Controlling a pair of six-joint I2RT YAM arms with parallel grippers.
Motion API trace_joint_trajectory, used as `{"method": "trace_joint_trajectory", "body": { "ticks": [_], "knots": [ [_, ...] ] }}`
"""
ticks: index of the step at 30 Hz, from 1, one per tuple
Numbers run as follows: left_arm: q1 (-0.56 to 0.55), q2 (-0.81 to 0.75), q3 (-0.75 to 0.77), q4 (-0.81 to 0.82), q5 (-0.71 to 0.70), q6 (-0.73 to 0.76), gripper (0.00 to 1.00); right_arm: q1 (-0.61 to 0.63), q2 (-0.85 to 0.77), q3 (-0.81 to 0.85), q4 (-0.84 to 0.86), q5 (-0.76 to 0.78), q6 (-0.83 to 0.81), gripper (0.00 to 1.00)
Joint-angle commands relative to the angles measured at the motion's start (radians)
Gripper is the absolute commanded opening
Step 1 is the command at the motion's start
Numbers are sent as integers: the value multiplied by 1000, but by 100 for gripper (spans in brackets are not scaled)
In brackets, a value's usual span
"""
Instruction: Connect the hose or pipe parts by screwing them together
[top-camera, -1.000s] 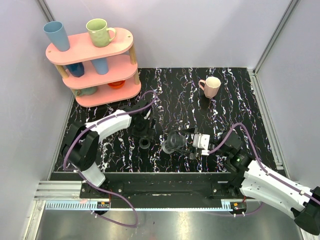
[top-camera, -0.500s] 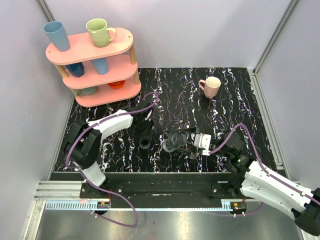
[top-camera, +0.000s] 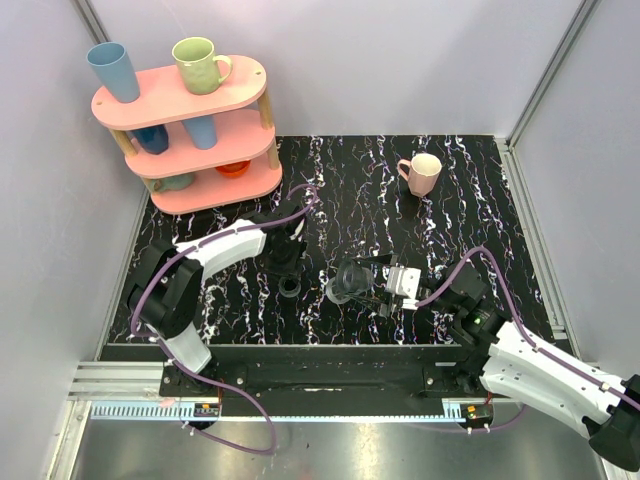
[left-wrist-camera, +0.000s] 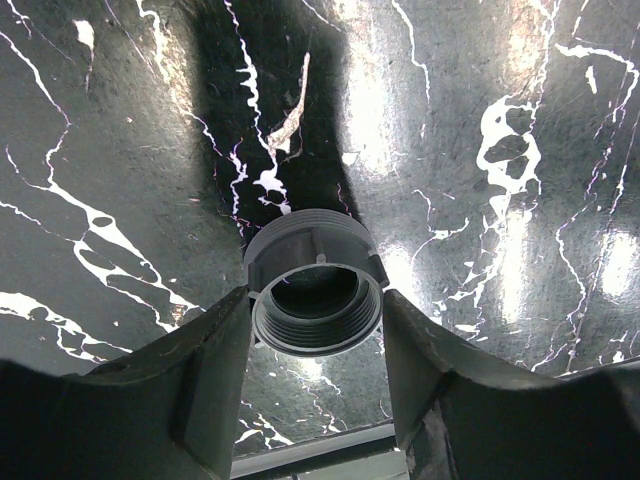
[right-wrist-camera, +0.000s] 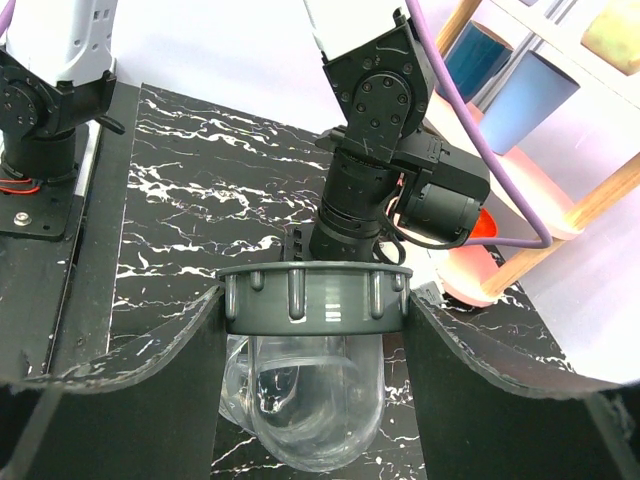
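The small dark ring-shaped fitting (top-camera: 290, 289) sits on the black marbled table, its threaded opening facing my left wrist camera. My left gripper (top-camera: 287, 268) reaches down over it. In the left wrist view both fingers press against the sides of the ring fitting (left-wrist-camera: 310, 235), so the left gripper (left-wrist-camera: 315, 300) is shut on it. My right gripper (top-camera: 367, 284) holds the short translucent tube (top-camera: 348, 283) just right of the ring. In the right wrist view the right gripper (right-wrist-camera: 316, 300) is shut on the tube's grey ribbed collar, and the clear tube body (right-wrist-camera: 315, 410) hangs below.
A pink mug (top-camera: 422, 172) stands at the back right. A pink three-tier shelf (top-camera: 240, 98) with several cups fills the back left corner. Purple cables (top-camera: 300, 195) loop along both arms. The left arm's wrist (right-wrist-camera: 385, 130) is close behind the held tube.
The left gripper's jaws have narrowed onto the ring fitting. The left wrist has shifted slightly. The right arm and its tube have stayed still.
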Motion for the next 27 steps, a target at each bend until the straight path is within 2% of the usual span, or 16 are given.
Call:
{"method": "trace_joint_trajectory", "body": {
  "ticks": [1,4,27],
  "knots": [
    [-4,-16,11,8,-16,-9,60,-5,-7,13,28,23,-8,22],
    [-6,-12,12,7,-15,-6,64,-5,-15,13,28,24,-8,22],
    [-7,16,11,10,-25,-13,64,-5,-44,11,13,27,-1,22]
  ]
}}
